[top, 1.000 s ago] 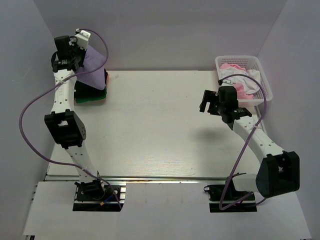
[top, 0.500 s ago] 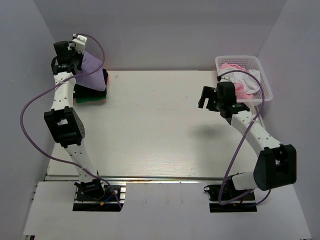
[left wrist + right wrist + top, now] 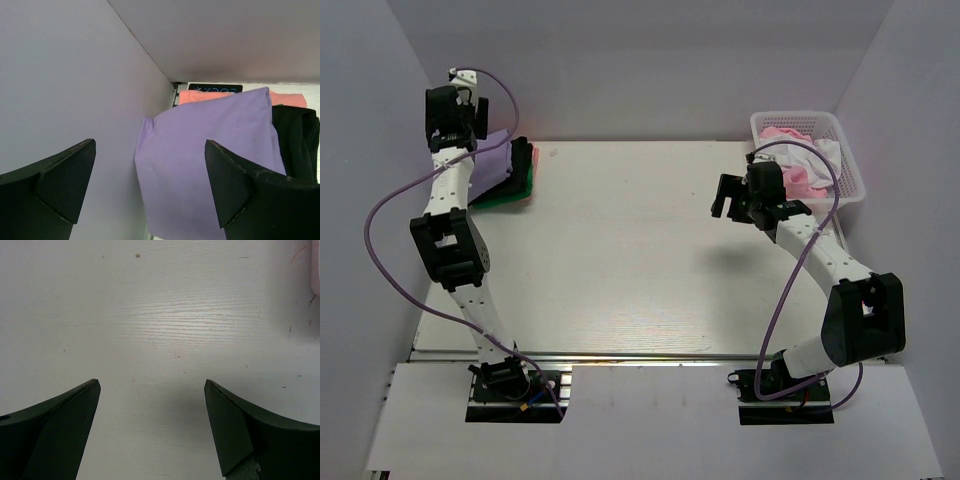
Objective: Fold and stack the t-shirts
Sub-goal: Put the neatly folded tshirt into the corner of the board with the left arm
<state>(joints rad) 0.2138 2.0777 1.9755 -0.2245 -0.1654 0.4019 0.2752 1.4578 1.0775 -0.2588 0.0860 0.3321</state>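
Note:
The folded lavender t-shirt lies on top of a stack at the table's far left corner, against the side wall. Under it show a black shirt, a green one and a pink one. My left gripper hangs well above the stack, open, holding nothing. In the left wrist view the lavender shirt fills the space below the left gripper, with black cloth and pink cloth at its edges. My right gripper hovers open over bare table.
A white lattice basket at the far right holds crumpled pink cloth and white cloth. The enclosure walls stand close to the stack on the left and behind it.
My left gripper opened and let go of the lavender shirt, which dropped flat onto the stack; the arm moved left and slightly down. The right arm shifted slightly away from the basket.

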